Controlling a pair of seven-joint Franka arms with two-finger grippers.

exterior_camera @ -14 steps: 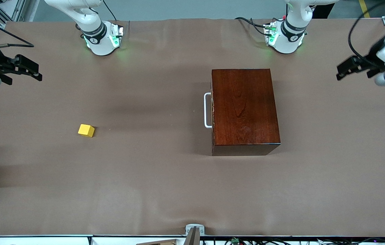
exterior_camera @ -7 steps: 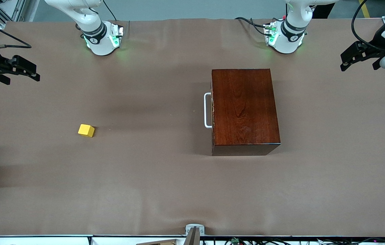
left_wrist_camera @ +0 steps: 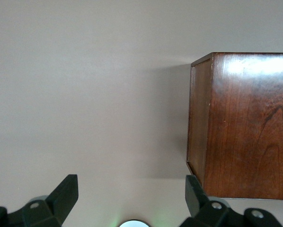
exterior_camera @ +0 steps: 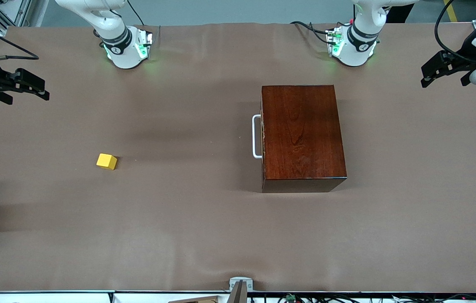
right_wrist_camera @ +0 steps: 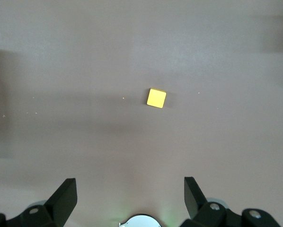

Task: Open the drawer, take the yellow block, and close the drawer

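Drawer [exterior_camera: 263,136] sits shut in your box [exterior_camera: 301,134]; yellow block [exterior_camera: 107,161] lies well apart toward the right arm's end; both grippers, left [exterior_camera: 435,71] and right [exterior_camera: 32,86], hang open.

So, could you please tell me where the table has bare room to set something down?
The widest free patch lies between the yellow block and the drawer's white handle. The strip of table nearer the front camera than the wooden box is bare too. Both end effectors, left and right, wait open over the table's ends.

Yellow block [exterior_camera: 107,161], reddish-brown box [exterior_camera: 302,136]
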